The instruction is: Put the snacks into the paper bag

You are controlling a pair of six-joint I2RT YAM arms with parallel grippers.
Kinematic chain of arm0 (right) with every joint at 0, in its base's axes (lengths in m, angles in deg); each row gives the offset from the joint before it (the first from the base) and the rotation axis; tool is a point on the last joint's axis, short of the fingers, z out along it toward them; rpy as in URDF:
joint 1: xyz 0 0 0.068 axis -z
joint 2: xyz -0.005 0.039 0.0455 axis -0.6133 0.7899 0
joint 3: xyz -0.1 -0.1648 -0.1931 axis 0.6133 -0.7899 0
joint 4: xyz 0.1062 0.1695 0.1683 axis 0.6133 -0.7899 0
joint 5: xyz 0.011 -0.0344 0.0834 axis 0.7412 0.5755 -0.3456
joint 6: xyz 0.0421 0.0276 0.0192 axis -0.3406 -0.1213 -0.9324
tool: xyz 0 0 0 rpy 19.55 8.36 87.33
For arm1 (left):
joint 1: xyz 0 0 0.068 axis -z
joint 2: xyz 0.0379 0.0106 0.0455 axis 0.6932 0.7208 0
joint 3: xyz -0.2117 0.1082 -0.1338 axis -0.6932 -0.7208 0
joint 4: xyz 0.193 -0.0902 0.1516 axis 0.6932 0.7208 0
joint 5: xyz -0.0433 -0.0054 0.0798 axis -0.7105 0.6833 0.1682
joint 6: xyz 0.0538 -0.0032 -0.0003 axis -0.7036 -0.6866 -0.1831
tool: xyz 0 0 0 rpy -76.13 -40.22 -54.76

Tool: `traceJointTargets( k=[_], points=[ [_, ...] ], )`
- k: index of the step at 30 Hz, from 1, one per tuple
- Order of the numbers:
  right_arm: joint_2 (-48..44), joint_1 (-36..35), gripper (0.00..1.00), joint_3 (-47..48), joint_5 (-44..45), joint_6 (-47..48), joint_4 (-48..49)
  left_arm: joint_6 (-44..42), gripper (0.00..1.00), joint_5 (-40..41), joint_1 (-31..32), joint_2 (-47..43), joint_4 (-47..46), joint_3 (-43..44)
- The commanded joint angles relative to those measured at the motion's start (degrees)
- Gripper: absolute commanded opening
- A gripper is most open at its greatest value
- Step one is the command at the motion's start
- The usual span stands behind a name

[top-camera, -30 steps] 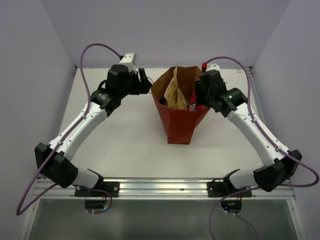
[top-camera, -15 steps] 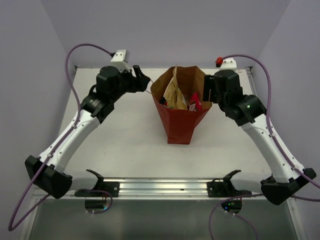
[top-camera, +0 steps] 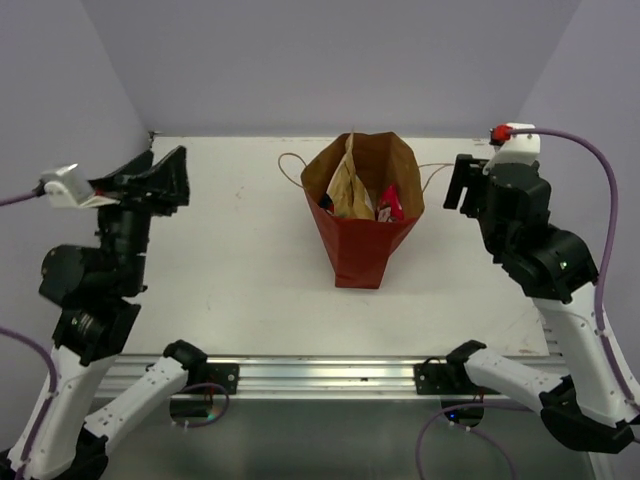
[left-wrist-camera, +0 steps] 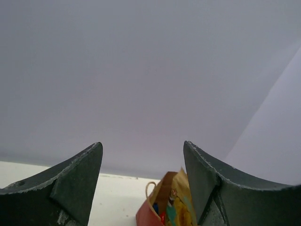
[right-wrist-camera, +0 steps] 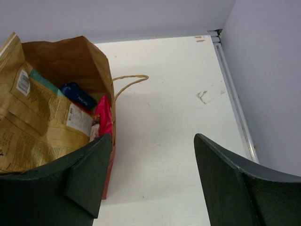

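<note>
We see the white table [top-camera: 240,290] reaching from the rail at the arms' bases to the back wall, and the paper bag [top-camera: 358,250] stands upright on it around the middle, towards the back, with its mouth open. The left arm [top-camera: 100,270] is folded up at the table's left edge and the right arm [top-camera: 545,260] at its right edge, both well apart from the bag. The left gripper [left-wrist-camera: 142,145] has its jaws spread with nothing between them, and from its wrist we see only wall, some white table and the bag's top beyond the gap. The right gripper [right-wrist-camera: 153,137] is likewise released and empty, with bare table in its gap and the bag just to the left of it in the wrist view. Inside the bag, the tan kraft pouch [right-wrist-camera: 33,117] leans along the left side and pokes above the rim. A pink-red packet [right-wrist-camera: 104,117] stands against the wall nearest the right arm, and a dark blue packet [right-wrist-camera: 77,96] lies deeper behind it. We cannot make out other packets. The thin string handles [right-wrist-camera: 129,82] droop outward on either side of the bag.
</note>
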Motion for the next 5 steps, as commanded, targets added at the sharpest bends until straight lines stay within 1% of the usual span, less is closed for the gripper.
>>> traceJointTargets(
  k=[1,2,4,5],
  points=[
    [-2.5,0.1,0.73,-0.5,0.9,2.5,2.2,-4.0,0.74,11.3,-0.2,-3.8,-1.8,-3.1],
    [-3.1,0.2,0.72,-1.4,0.6,2.7,2.9,-4.5,0.74,12.1,-0.2,-4.5,-0.4,-3.0],
    [-4.3,0.2,0.72,-1.7,0.6,2.7,3.8,-5.5,0.74,13.3,-0.2,-5.3,0.2,-3.4],
    [-4.6,0.1,0.75,-1.9,0.6,2.5,3.9,-5.8,0.74,13.5,-0.2,-5.4,0.4,-4.1]
  ],
)
